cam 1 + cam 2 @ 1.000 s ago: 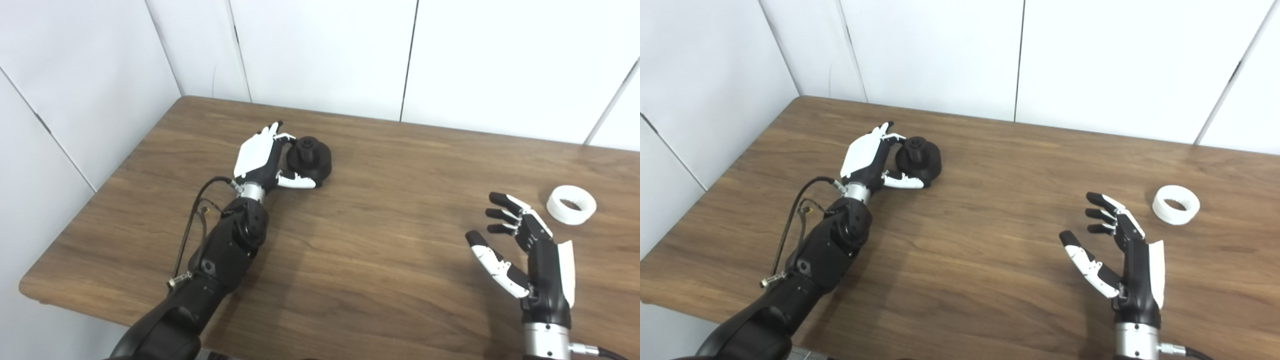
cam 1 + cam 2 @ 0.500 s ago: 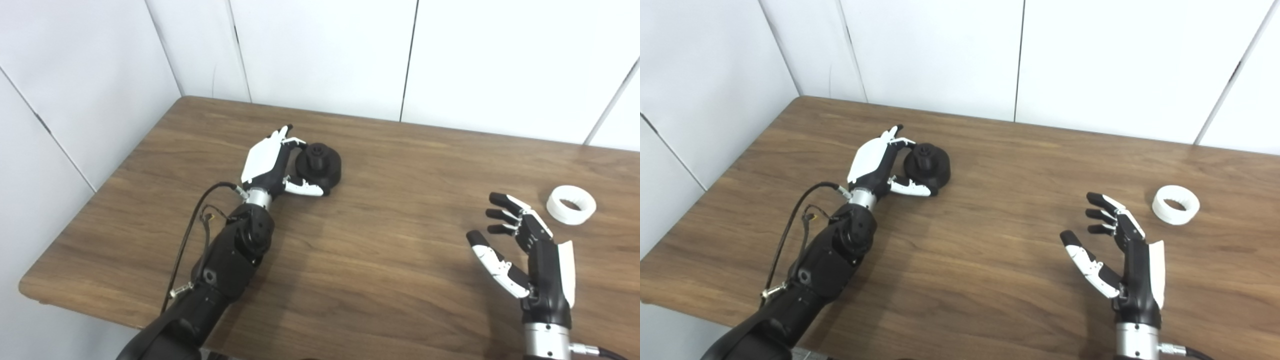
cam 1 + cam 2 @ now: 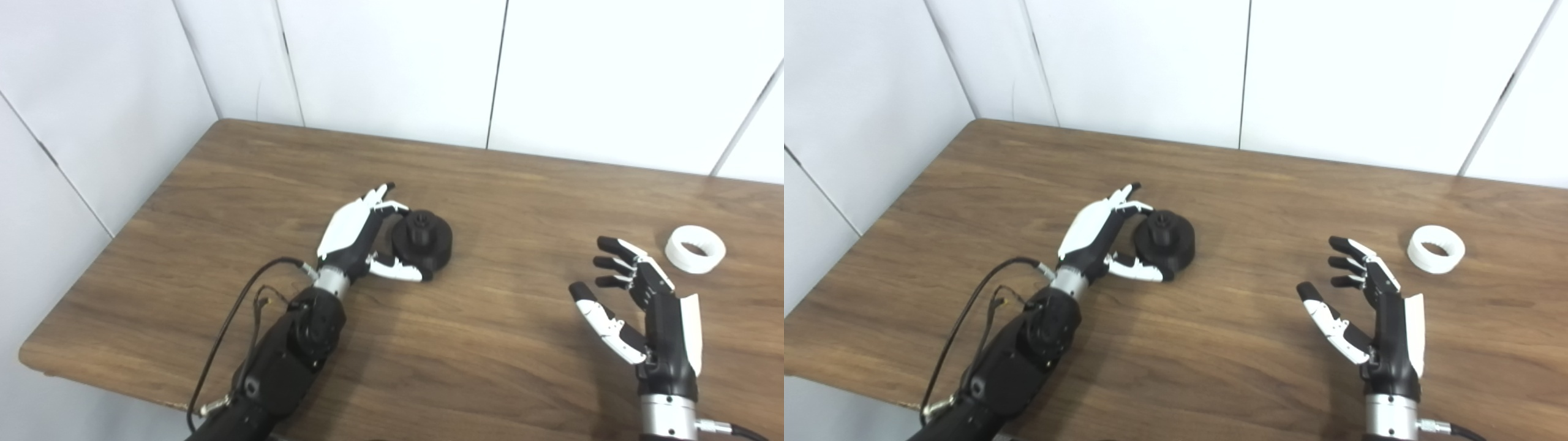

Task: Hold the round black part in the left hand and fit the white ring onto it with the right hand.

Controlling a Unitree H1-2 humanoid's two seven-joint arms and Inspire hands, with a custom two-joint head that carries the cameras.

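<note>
Gripping the round black part (image 3: 424, 246), the left hand (image 3: 355, 236) has fingers over its far rim and thumb at its near edge. Part sits on the table (image 3: 490, 343), hub upward. Right hand (image 3: 643, 306) spread, empty. White ring (image 3: 695, 257) lies flat beyond it, hole up.

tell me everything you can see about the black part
The black part is round and matte, plastic by the look: a wide, low disc body with a narrower raised hub on top. It sits hub-up near the middle of the table. The left hand is closed around its left side, fingers behind and thumb in front. It rests on the table, not lifted.
</note>
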